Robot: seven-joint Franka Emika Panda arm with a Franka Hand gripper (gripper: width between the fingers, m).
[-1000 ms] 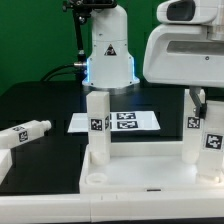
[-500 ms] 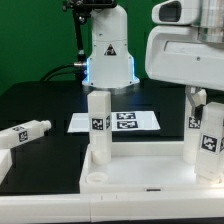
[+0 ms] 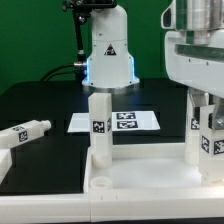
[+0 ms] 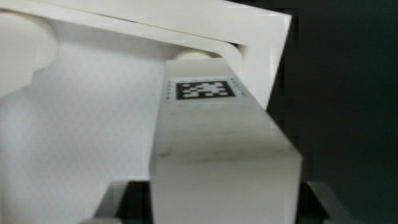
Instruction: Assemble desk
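1. Nearest me lay the desk top [image 3: 140, 180], with two standing legs [image 3: 98, 128] on it.
2. My gripper [image 4: 222, 203] was closed partway, squeezing a third leg [image 4: 222, 150], probably upright on the top.
3. Farther off, a loose leg [image 3: 27, 131] lay flat.

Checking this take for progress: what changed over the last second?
The gripper, closed around the right-hand leg, appears to have twisted and shifted slightly toward the exterior view's left; the leg's tags shifted with it. Nothing was let go. The desk top and the other two upright legs shifted slightly nearer the camera and right; the loose leg and marker board stayed put.
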